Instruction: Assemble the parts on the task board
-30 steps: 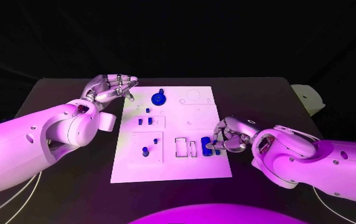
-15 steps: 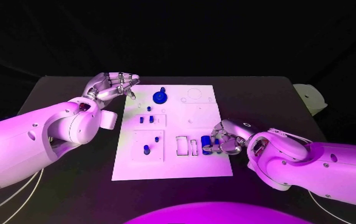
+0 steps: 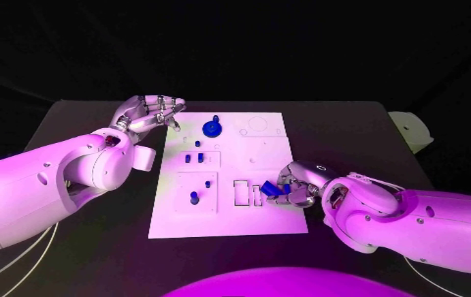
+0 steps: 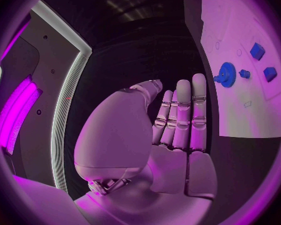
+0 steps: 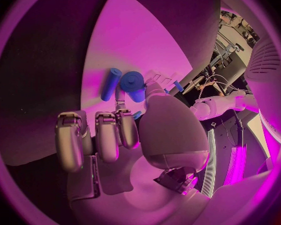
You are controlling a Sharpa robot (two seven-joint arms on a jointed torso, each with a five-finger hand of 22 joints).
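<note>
Two hands up — right hand (image 3: 297,186) grips a blue cylinder (image 3: 269,189) by the task board's (image 3: 226,222) right edge | left hand (image 3: 149,114) empty, fingers straight — off its far-left corner

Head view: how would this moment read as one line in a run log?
right robot hand: holds blue part at task board right edge | left robot hand: holds nothing, fingers straight, beside board's far left corner | blue gear: on board

Strong magenta light washes the task board (image 3: 228,174); surroundings fall black, wrist views bend at rims.
</note>
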